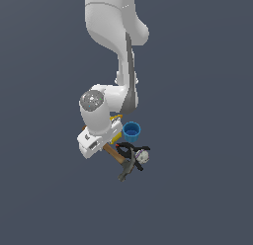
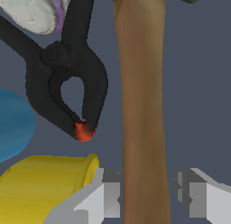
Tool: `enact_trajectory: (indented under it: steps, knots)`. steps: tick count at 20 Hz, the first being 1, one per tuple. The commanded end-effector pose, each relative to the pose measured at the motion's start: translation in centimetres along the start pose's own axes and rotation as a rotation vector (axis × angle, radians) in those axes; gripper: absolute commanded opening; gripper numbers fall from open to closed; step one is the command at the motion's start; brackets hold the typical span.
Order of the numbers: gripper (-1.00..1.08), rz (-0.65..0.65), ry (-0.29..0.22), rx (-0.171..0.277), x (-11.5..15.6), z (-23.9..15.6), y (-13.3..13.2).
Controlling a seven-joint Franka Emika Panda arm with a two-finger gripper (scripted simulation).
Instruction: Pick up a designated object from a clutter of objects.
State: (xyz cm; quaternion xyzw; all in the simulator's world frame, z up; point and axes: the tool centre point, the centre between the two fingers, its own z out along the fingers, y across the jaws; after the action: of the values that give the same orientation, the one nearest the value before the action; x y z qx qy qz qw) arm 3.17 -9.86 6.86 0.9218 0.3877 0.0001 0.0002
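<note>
**Fingers straddle the hammer handle**

The gripper stands open, one grey finger on each side of the brown hammer handle, gaps visible. Beside the handle lies a black clamp with a red tip, a white ball, a yellow cup and a blue cup.

1. The whole background is one flat surface of dark grey-blue colour.
2. No wall, window or furniture shows in either view.
3. The light is soft and even, with almost no shadows.
4. The wrist view shows the same plain grey-blue ground.
</note>
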Motion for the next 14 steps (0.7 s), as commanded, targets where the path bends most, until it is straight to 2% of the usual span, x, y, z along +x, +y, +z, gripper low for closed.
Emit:
enact_trajectory:
  steps: [1, 14]
  knots:
    - [-1.0, 0.0, 0.002, -0.003, -0.7, -1.6, 0.2]
    - [-1.0, 0.0, 0.003, -0.001, -7.2, -13.9, 0.8]
